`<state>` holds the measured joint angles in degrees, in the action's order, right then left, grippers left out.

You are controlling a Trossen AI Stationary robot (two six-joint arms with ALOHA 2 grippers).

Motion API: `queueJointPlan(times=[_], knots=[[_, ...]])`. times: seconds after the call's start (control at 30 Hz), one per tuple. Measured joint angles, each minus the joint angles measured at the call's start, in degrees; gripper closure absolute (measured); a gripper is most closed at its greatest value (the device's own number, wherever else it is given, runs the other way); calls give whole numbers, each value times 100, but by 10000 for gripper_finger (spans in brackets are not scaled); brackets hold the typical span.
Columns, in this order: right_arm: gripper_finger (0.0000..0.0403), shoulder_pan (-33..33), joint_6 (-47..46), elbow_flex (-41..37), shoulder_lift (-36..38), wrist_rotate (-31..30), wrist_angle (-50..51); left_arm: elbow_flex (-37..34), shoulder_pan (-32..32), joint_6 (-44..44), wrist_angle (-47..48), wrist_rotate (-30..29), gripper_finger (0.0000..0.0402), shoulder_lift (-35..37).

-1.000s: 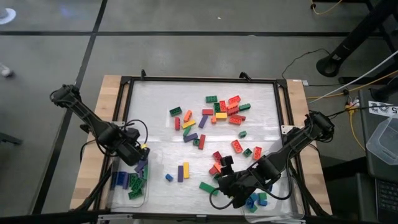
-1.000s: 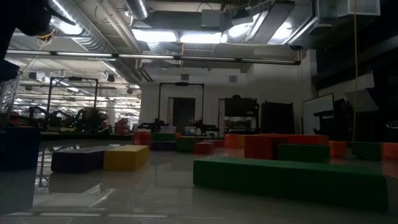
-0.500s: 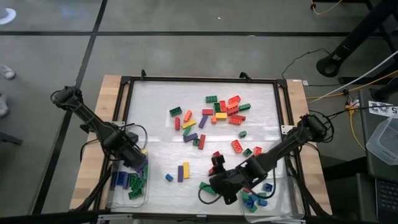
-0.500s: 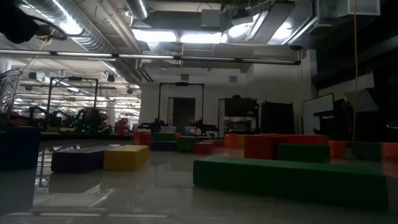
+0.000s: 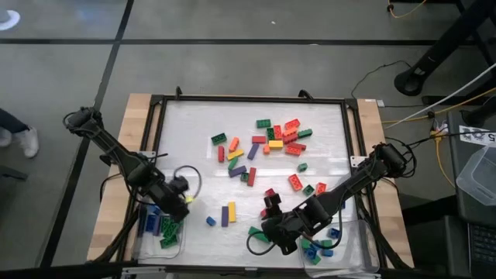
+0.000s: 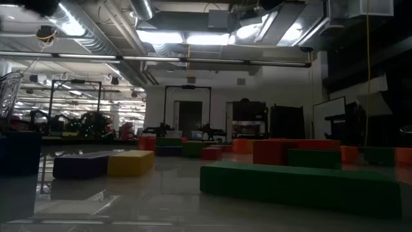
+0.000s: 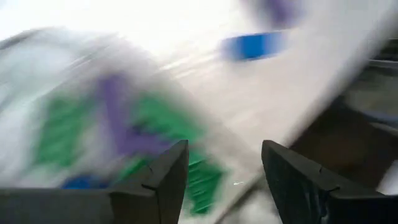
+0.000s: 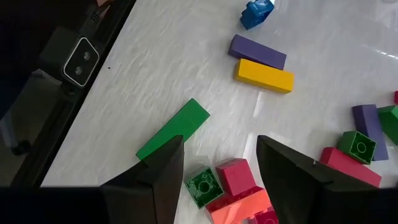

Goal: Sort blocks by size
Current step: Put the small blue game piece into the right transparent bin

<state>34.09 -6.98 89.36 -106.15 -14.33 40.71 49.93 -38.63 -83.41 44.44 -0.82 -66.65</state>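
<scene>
Studded plastic building bricks [image 5: 273,138] lie scattered mid-table, sorted ones in clear plastic trays [image 5: 159,232] at the near corners. Right gripper [image 5: 267,225] near front, jaws apart and empty over a long green brick [image 8: 173,129]: best lowered square across its narrow width. Left gripper [image 7: 222,163], empty, gaping, probably above the left tray.

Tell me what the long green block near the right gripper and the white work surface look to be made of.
Long green block: likely hard moulded plastic, smooth with a slight sheen, crisp edges and uniform colour. Work surface: seems a white plastic sheet or film, glossy, with fine ripples and streaky reflections; exact material unclear.
</scene>
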Motion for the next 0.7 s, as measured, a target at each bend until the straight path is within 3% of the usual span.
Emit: queueJointPlan(times=[0.17, 0.33, 0.47, 0.7], knots=[[201, 0, 20, 0, 0, 0, 3, 4, -4, 1710, -1622, -807, 212, -38], [201, 0, 22, 0, 3, 2, 11, 4, 19, 4006, -2463, -1950, 212, -416], [201, 0, 25, 0, 3, 139, 12, 4, 90, 5384, -2548, -1913, 212, -828], [201, 0, -7, 0, 3, 494, -15, 2, 130, 6596, -2537, -1579, 212, -1812]])
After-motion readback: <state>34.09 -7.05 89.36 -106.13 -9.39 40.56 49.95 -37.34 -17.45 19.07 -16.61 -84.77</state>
